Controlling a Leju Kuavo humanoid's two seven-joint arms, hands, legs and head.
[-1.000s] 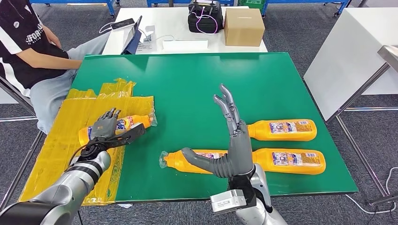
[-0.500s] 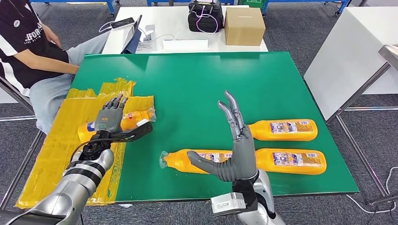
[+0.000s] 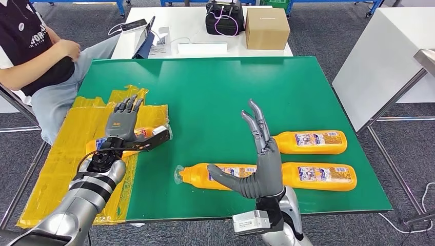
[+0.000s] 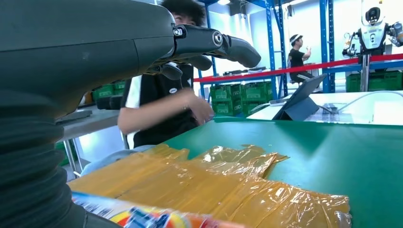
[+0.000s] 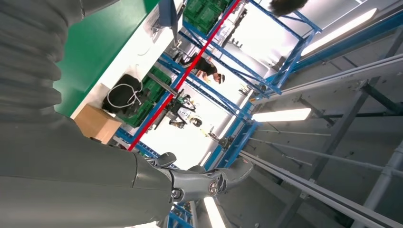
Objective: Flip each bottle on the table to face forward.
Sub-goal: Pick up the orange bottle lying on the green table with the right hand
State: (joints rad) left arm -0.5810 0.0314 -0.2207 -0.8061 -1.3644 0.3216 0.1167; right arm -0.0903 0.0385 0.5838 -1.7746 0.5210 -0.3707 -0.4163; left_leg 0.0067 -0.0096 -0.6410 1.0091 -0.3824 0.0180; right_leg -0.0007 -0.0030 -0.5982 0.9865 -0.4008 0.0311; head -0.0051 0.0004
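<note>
Four orange bottles lie on their sides on the green table (image 3: 205, 87). Two bottles lie at the right with their labels up. A third bottle (image 3: 318, 176) lies to the left of them, partly behind my right hand (image 3: 259, 164), which is raised above the table, fingers spread, holding nothing. The fourth bottle (image 3: 145, 134) lies on the yellow plastic sheet (image 3: 66, 148) at the left. My left hand (image 3: 123, 128) hovers over it with fingers spread; its label edge shows in the left wrist view as the bottle (image 4: 142, 216) just below the hand (image 4: 95, 52).
A seated person (image 3: 36, 56) is at the table's far left corner. Behind the green table stands a white table with a laptop (image 3: 145, 38), a black bag (image 3: 224, 18) and a cardboard box (image 3: 266, 29). Another white table (image 3: 384, 56) stands at the right.
My left hand has lifted off the left bottle. My right hand has drifted slightly right and toward me. The person has moved an arm.
</note>
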